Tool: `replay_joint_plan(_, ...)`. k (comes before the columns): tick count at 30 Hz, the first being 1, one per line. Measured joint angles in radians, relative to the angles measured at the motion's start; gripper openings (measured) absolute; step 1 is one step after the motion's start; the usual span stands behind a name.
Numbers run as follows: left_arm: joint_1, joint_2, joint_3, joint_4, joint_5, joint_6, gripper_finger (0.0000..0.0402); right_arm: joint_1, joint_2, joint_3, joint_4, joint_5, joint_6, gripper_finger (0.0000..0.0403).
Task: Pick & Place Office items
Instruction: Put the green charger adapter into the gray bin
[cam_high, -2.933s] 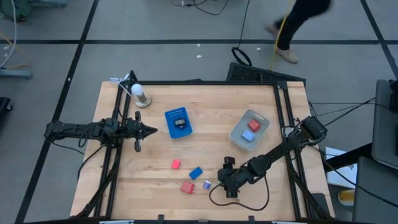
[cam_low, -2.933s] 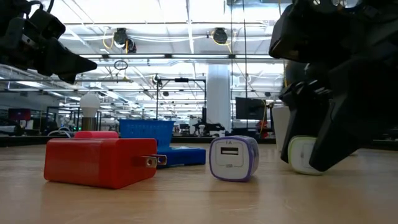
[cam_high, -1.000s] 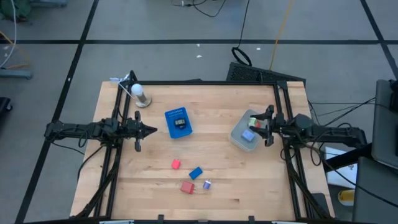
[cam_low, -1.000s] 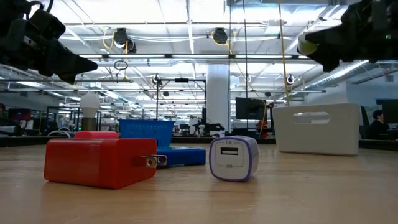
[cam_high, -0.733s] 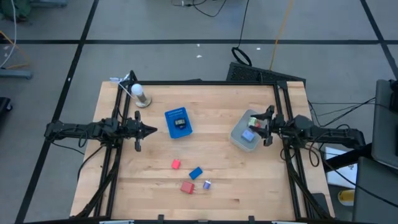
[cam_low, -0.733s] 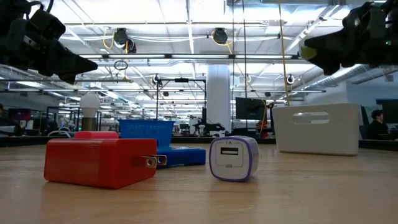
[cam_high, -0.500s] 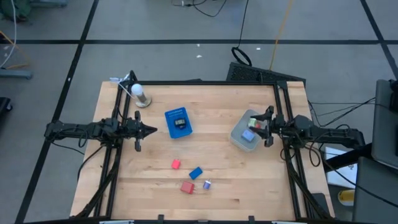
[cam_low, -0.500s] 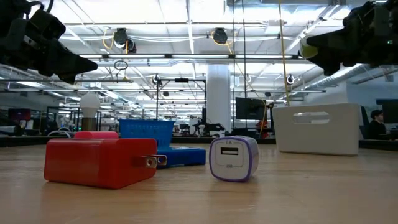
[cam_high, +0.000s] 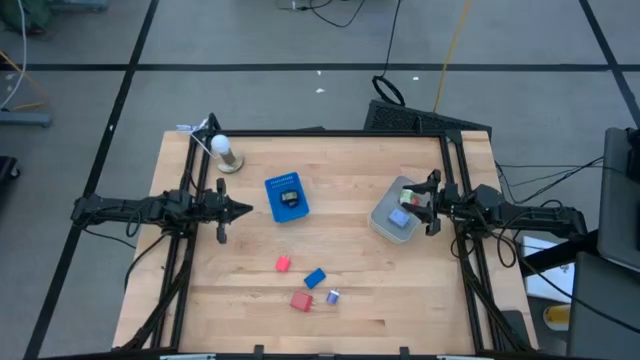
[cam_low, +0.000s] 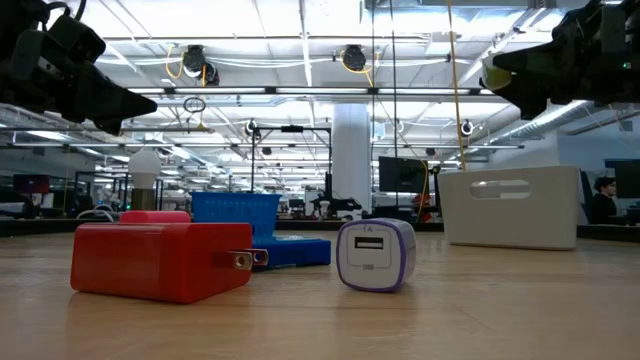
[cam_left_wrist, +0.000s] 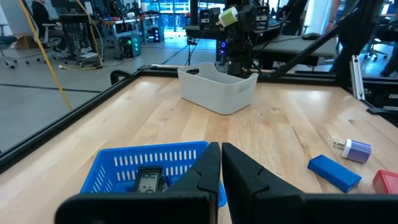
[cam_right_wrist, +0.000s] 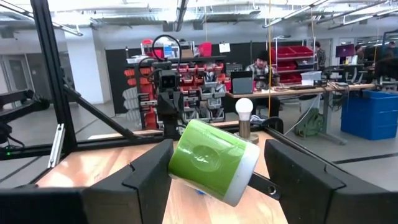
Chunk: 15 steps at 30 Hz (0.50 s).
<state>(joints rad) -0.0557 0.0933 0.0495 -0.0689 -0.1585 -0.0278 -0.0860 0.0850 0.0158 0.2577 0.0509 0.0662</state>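
1. The right gripper hangs over the grey bin at the right side of the surface, raised clear of it. Its fingers are spread around a green-and-white plug and clamp it from both sides — the plug sits tilted between them.
2. In the low view the same plug shows as a pale green tip at the front of the right gripper, high above the bin.
3. Inside the bin a blue piece can be seen; anything else in it is too small to tell.
4. The left gripper hovers at the left side of the surface with its fingers pressed together, holding nothing. It points toward the blue basket, which has a dark item lying in it.
5. Four loose items lie near the front middle of the surface — a small red block, a blue block, a larger red plug and a purple-and-white plug. The last two lie just beside each other.
6. A light bulb on a stand stands near the back left corner.
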Motion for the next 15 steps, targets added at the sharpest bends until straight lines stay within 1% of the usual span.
replay_joint_plan(12, 0.000, 0.000, 0.000, 0.000, 0.000, 0.002, 0.0019, 0.000, 0.000, -0.001, 0.001, -0.003, -0.025, 0.0227)
replay_joint_plan(15, 0.000, 0.000, 0.000, 0.000, 0.000, 0.011, 0.0019, 0.000, 0.000, 0.009, 0.044, -0.003, -0.028, 0.0227)
